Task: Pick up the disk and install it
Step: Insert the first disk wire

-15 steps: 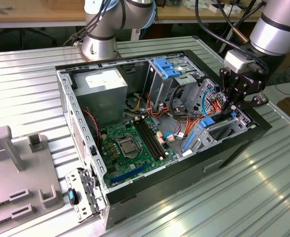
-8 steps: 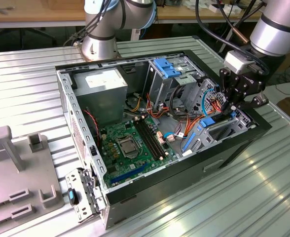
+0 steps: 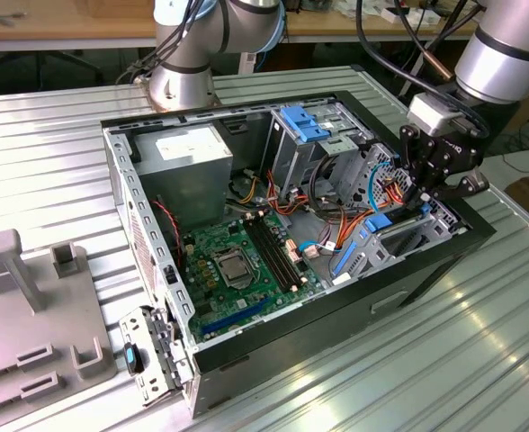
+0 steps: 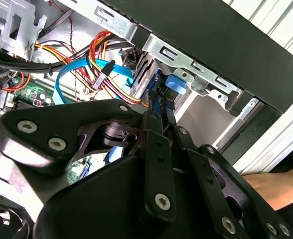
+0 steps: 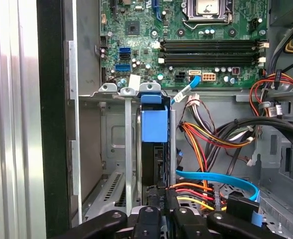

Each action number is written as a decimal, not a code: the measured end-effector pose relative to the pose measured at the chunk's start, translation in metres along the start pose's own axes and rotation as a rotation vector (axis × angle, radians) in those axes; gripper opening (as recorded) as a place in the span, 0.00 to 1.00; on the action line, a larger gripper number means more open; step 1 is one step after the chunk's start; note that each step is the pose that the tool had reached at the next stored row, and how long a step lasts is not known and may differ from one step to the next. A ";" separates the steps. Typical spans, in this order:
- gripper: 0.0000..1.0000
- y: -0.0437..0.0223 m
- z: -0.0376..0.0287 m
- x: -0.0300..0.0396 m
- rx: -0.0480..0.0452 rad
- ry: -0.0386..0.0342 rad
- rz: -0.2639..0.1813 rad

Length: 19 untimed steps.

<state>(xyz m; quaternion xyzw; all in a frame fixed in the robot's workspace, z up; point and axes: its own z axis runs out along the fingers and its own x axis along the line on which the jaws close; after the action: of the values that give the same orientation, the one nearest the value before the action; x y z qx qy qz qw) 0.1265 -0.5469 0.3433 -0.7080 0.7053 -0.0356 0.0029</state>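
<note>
Gripper (image 3: 424, 196) fingers are seen at the top of the open computer case (image 3: 426, 261) in the exterior view, at the view's right end by the drive slots. The disk (image 3: 379, 220) shows as a bit of blue there.

In the second wrist view, the black fingers (image 4: 159, 134) are closed narrow on the disk (image 4: 161, 89), which stands on edge in a metal slot.

In the first wrist view, the disk (image 5: 153, 134) is seen upright between metal rails, near the green board (image 5: 186, 45). Orange wires (image 5: 201, 144) lie just beside it.
</note>
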 end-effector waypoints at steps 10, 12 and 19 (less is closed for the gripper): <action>0.17 -0.0003 -0.0043 0.0002 0.0000 -0.0101 0.001; 0.17 -0.0003 -0.0042 0.0004 0.0000 -0.0169 0.001; 0.17 -0.0013 -0.0038 0.0041 0.0001 -0.0307 0.002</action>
<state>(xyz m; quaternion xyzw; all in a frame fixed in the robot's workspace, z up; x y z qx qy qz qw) 0.1276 -0.5508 0.3473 -0.7078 0.7058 -0.0247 0.0138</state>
